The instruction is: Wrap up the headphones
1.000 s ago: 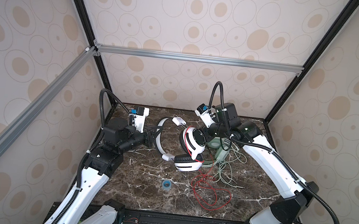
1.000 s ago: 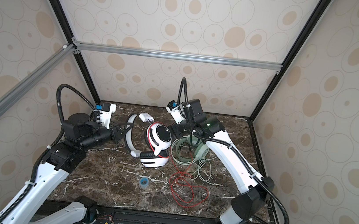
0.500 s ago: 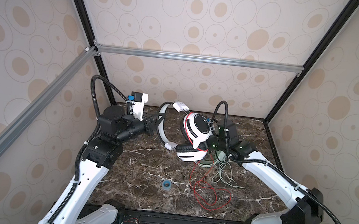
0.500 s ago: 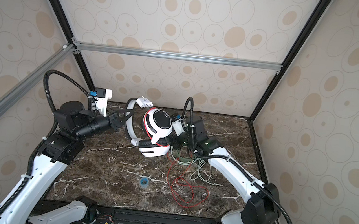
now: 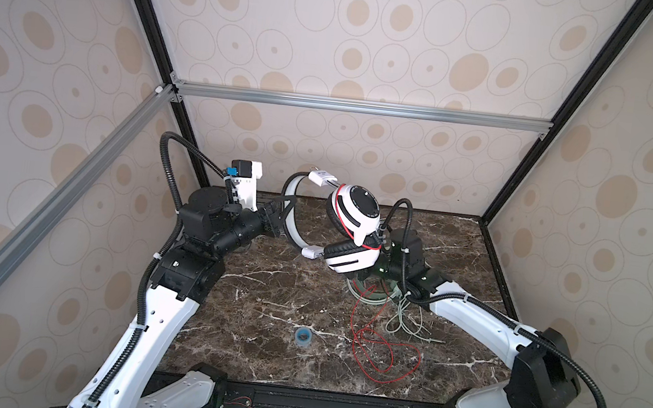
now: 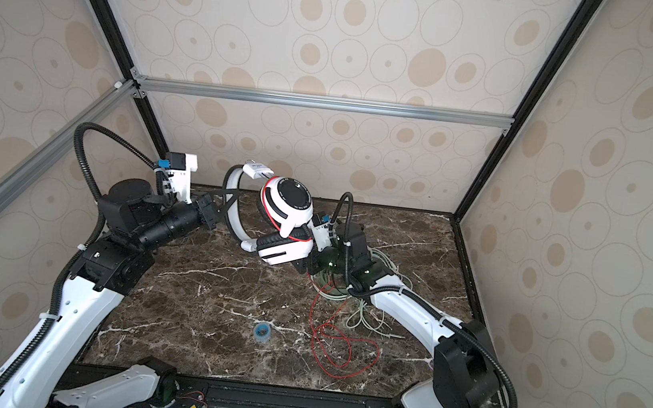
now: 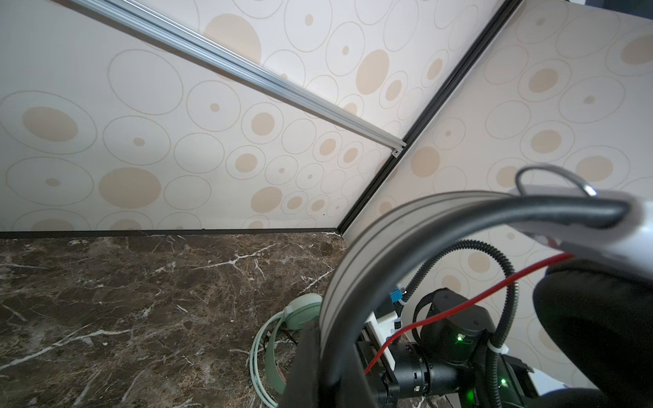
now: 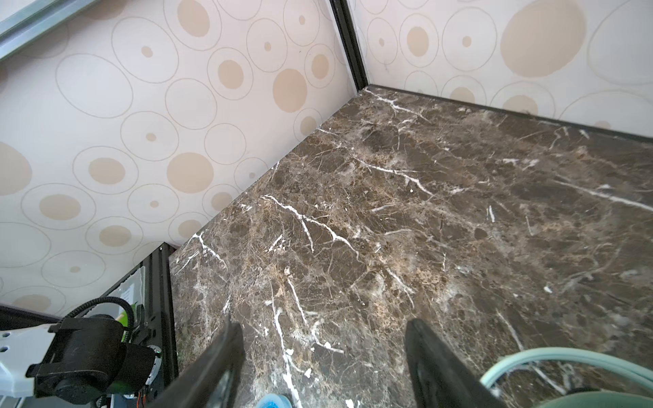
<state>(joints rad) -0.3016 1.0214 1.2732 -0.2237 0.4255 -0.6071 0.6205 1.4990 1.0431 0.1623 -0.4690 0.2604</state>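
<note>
Clamping the curved headband from the left, the left gripper (image 5: pixel 274 222) is pinched tight on the white-and-black headphones (image 5: pixel 353 212), which hang clear of the marble table (image 5: pixel 262 311) at its far middle. The band arches toward the left and the two ear cups sit to its right, one above the other. In the left wrist view the band (image 7: pixel 353 268) curves up from between the dark fingers, and the thin red cord (image 7: pixel 470 302) slants down across it. In both top views that cord drops from the cups to a loose tangle of loops on the near right of the table. The right gripper (image 8: pixel 323 328) sits low, just right of the lower ear cup; its fingers stand well apart with only bare marble between them, gripping nothing. Whether it touches the cup cannot be told. The mint-green headphones (image 7: pixel 302 309) lie on the table under that gripper and wrist, largely hidden in the top views, with their pale cord (image 7: pixel 255 360) partly coiled beside them and partly spilling toward the near right. A small blue round object (image 5: pixel 302 335) rests alone near the table's middle, left of the red loops.
</note>
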